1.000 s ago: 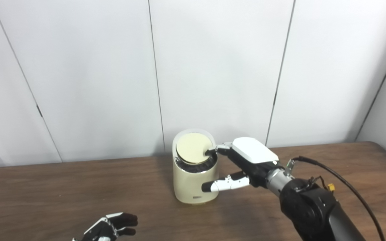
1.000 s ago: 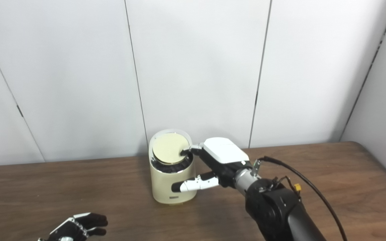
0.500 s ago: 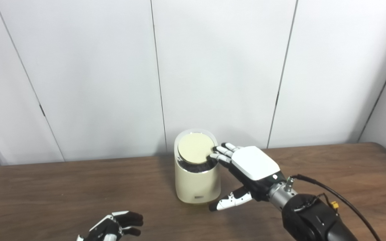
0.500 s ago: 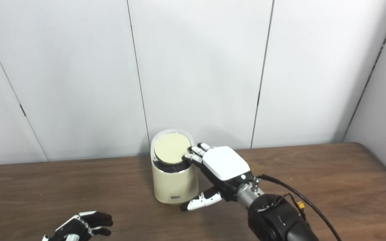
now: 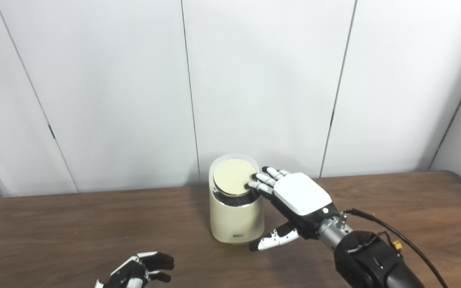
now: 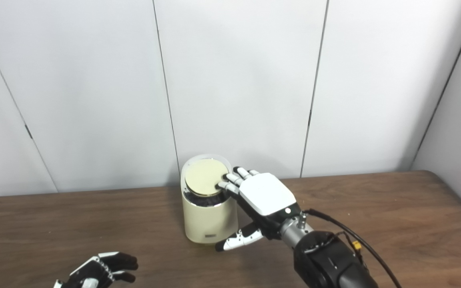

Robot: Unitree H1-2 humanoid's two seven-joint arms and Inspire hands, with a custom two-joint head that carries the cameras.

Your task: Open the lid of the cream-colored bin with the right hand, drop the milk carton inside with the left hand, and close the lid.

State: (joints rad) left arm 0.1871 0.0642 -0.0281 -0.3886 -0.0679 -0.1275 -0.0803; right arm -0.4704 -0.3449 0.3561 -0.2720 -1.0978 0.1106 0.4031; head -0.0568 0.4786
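Observation:
The cream-colored bin (image 5: 235, 220) stands on the brown table (image 5: 54, 224) near the wall. Its round lid (image 5: 232, 182) sits tilted in the rim, with a dark gap showing under its front edge. My right hand (image 5: 300, 196) is open beside the bin's right side, palm down. Its fingertips (image 5: 254, 185) rest at the lid's right edge, and the thumb points down-left just off the bin's lower right. My left hand (image 5: 138, 274) lies low at the bottom left, loosely curled and holding nothing. No milk carton is in view.
White wall panels (image 5: 254, 80) rise right behind the bin. A black cable (image 5: 410, 244) loops off my right forearm. The table's right corner (image 5: 454, 176) lies far to the right.
My right hand's fingers have straightened out along the lid's right edge, and its thumb has dropped away from the bin's front. The lid stays tilted. The view has shifted slightly.

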